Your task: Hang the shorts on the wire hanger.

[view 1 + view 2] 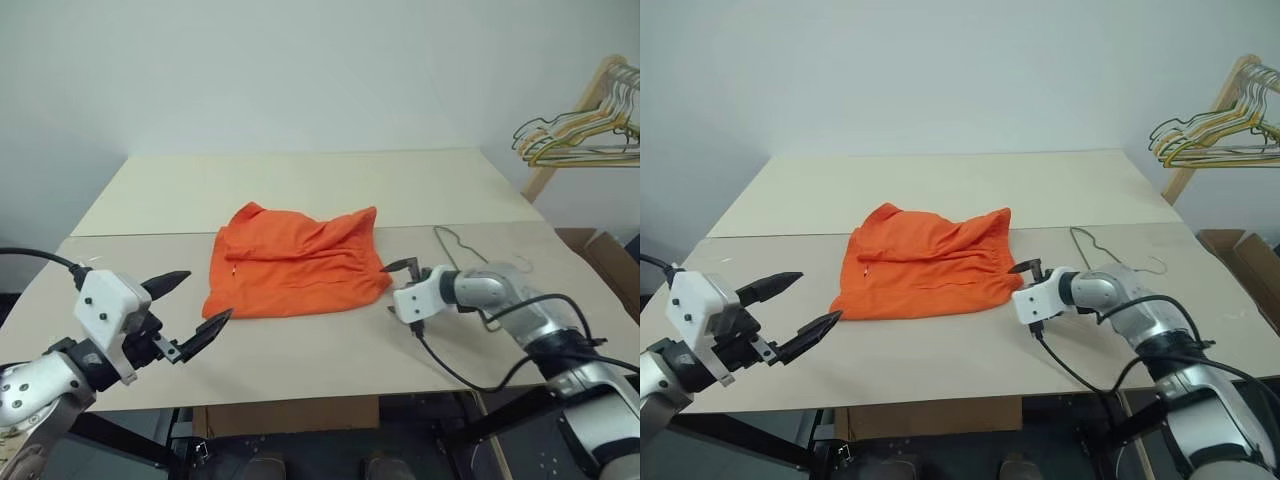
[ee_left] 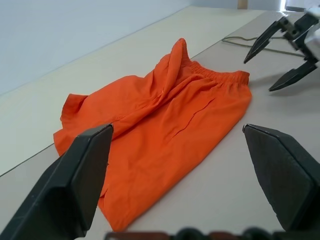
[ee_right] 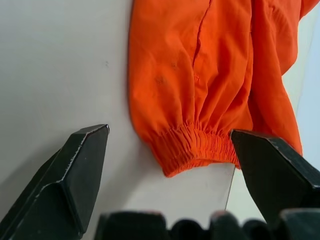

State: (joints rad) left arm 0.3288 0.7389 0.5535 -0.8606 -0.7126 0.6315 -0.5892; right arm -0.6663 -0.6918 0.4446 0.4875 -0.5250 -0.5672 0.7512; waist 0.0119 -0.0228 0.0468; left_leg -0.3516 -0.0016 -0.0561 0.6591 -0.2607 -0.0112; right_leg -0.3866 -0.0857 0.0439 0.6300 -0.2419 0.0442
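Hovering above the near left part of the pale counter [image 1: 330, 355], the left tool [image 1: 193, 305] has its two black fingers spread wide apart with nothing between them, pointing toward the shorts [image 1: 297, 260]. On the right, the right tool [image 1: 1024, 281] sits low over the counter just beside the shorts' right edge, its fingers also apart and empty; in the right wrist view the gathered elastic waistband lies just ahead of the gap between them. The bright orange shorts lie crumpled but mostly flat in the middle of the counter, waistband to the right. The wire hanger [image 1: 452, 246] lies on the counter behind the right arm, well right of the shorts and partly hidden by the arm. Farther back on the right, a bunch of gold and green hangers [image 1: 585, 135] hangs from a wooden rack [image 1: 583, 100].
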